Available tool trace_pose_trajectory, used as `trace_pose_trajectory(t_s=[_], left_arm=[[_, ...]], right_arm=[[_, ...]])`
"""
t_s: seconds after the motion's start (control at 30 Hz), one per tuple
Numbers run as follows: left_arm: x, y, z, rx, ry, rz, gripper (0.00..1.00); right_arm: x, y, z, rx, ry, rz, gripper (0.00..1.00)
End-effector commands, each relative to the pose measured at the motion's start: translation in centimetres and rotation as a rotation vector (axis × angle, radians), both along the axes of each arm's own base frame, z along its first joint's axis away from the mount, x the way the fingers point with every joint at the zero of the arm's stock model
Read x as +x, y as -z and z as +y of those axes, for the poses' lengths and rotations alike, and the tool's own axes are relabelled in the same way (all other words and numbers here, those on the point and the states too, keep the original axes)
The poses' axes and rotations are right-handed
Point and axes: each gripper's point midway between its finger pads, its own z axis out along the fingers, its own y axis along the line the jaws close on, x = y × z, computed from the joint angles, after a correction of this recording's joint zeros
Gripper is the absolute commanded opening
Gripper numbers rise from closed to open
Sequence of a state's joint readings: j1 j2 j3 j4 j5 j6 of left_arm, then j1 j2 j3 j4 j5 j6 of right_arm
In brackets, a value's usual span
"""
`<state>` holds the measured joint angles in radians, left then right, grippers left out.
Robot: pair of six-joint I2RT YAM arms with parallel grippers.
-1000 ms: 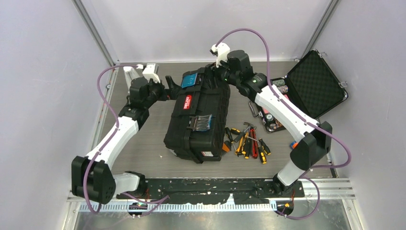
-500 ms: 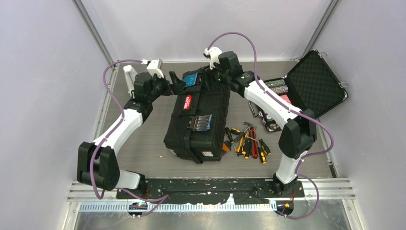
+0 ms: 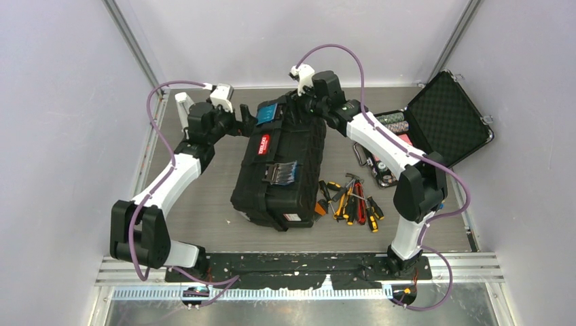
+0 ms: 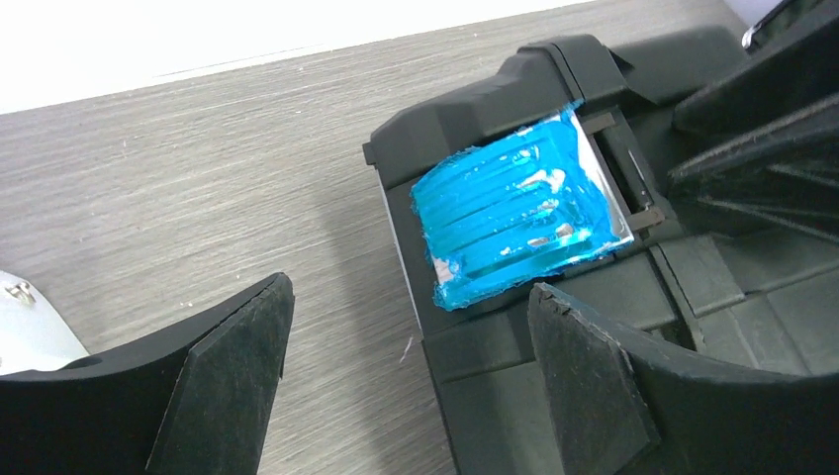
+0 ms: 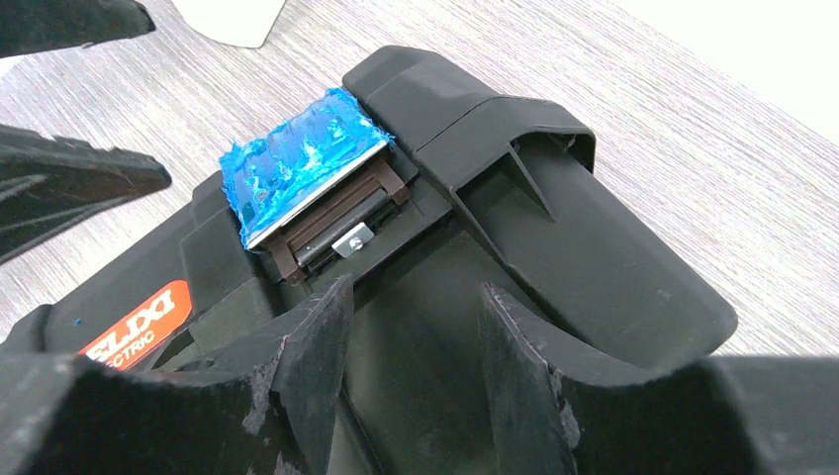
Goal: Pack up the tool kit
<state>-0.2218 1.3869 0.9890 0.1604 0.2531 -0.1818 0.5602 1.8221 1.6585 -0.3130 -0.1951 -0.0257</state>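
The black toolbox (image 3: 278, 170) lies closed in the middle of the table, its red-labelled handle (image 3: 263, 144) on top. One blue latch (image 3: 270, 112) is at its far end, another (image 3: 285, 173) at mid-lid. My left gripper (image 4: 411, 366) is open and straddles the box's far-left corner just below the far blue latch (image 4: 514, 213); one finger is over the table, the other over the box. My right gripper (image 5: 416, 336) is open, lower than the same latch (image 5: 307, 168) and over the black lid, with nothing pinched. Screwdrivers and pliers (image 3: 350, 200) lie loose to the right of the box.
A smaller foam-lined black case (image 3: 445, 122) stands open at the back right, with chips (image 3: 394, 122) in its base. The two grippers (image 3: 246, 122) (image 3: 299, 109) are close together at the toolbox's far end. Grey walls enclose the table on three sides.
Both arms have shifted slightly at the toolbox's far end. The right gripper moved left over the lid and narrowed. The toolbox shifted slightly.
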Motion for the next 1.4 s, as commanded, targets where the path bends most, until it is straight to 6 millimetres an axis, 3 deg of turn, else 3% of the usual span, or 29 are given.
trace_pose_trajectory(t_s=[0.0,0.33,0.53,0.73,1.03,1.2,1.37], left_arm=[[0.3,-0.4,-0.6,0.080,0.084,-0.070,0.88],[0.8,1.2,-0.3,0.260,0.125,-0.090,0.89],[0.9,1.7,-1.1,0.290,0.173,-0.110,0.89],[1.5,1.0,-2.0,0.294,0.194,-0.176,0.89],[1.6,1.9,-3.1,0.416,0.275,-0.241,0.90],[2.5,0.3,-2.1,0.530,0.135,-0.356,0.89],[2.9,-3.2,-0.9,0.558,-0.054,-0.509,0.89]], right_arm=[[-1.6,3.8,1.7,-0.001,-0.066,0.106,0.55],[-1.8,3.9,1.7,0.028,-0.067,0.126,0.55],[-1.9,4.1,1.7,0.040,-0.069,0.136,0.55],[-1.9,4.2,1.5,0.042,-0.069,0.139,0.55],[-1.9,4.1,1.2,0.061,-0.070,0.144,0.55],[-1.9,4.1,1.1,0.066,-0.072,0.145,0.55],[-2.0,4.2,0.9,0.074,-0.068,0.149,0.55]])
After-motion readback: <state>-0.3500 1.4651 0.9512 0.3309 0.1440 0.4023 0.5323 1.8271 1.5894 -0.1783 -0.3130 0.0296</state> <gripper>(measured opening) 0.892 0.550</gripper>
